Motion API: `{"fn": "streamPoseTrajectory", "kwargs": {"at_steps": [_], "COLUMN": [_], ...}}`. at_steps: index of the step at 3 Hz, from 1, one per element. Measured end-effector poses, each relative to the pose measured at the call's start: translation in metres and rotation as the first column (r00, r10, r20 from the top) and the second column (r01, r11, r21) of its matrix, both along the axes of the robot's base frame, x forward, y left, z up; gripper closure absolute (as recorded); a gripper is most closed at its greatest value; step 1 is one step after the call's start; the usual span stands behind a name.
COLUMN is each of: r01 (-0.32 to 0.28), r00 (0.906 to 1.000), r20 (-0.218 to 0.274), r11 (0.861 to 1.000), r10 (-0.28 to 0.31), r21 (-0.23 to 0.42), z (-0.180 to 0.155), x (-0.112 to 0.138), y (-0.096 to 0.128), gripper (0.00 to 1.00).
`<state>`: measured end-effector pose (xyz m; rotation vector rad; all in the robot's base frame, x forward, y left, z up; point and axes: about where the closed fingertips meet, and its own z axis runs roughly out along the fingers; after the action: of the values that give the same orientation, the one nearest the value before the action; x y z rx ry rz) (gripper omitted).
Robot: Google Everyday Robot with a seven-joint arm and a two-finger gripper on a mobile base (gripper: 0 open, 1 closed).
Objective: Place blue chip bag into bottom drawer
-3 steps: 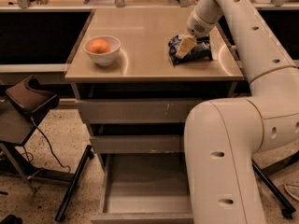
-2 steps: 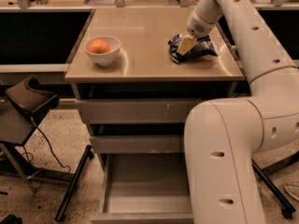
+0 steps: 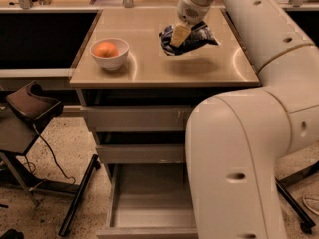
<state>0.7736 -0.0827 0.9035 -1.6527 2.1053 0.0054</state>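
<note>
The blue chip bag is a crinkled dark-blue foil bag that hangs a little above the tan cabinet top, with its shadow on the surface below. My gripper comes down from the white arm at the top and is shut on the bag's left part. The bottom drawer is pulled open at the foot of the cabinet, and its grey floor is bare. My arm's large white body hides the drawer's right side.
A white bowl with an orange stands on the left of the cabinet top. The top drawer and middle drawer are closed. A dark chair with a cable and stand legs stands to the left on the speckled floor.
The bag lay on the cabinet top under my gripper. Now my gripper has lifted it off the surface and moved it slightly left.
</note>
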Motion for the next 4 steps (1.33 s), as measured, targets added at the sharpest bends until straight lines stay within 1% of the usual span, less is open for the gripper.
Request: {"fn": "streamPoseTrajectory", "kwargs": {"at_steps": [1, 2, 3, 4], "r01": [-0.008, 0.003, 0.043, 0.046], "r00": [0.9999, 0.996, 0.9759, 0.9796], "r20": [-0.015, -0.089, -0.211, -0.193], "r11": [1.0, 0.998, 0.997, 0.998], "r10": [0.008, -0.008, -0.055, -0.055], "r21": [-0.02, -0.055, -0.061, -0.051], "z": [0.04, 0.059, 0.045, 0.045], "x": [-0.045, -0.105, -0.153, -0.148], "y": [0.033, 0.038, 0.003, 0.006], "gripper": [1.0, 1.0, 1.0, 1.0]}}
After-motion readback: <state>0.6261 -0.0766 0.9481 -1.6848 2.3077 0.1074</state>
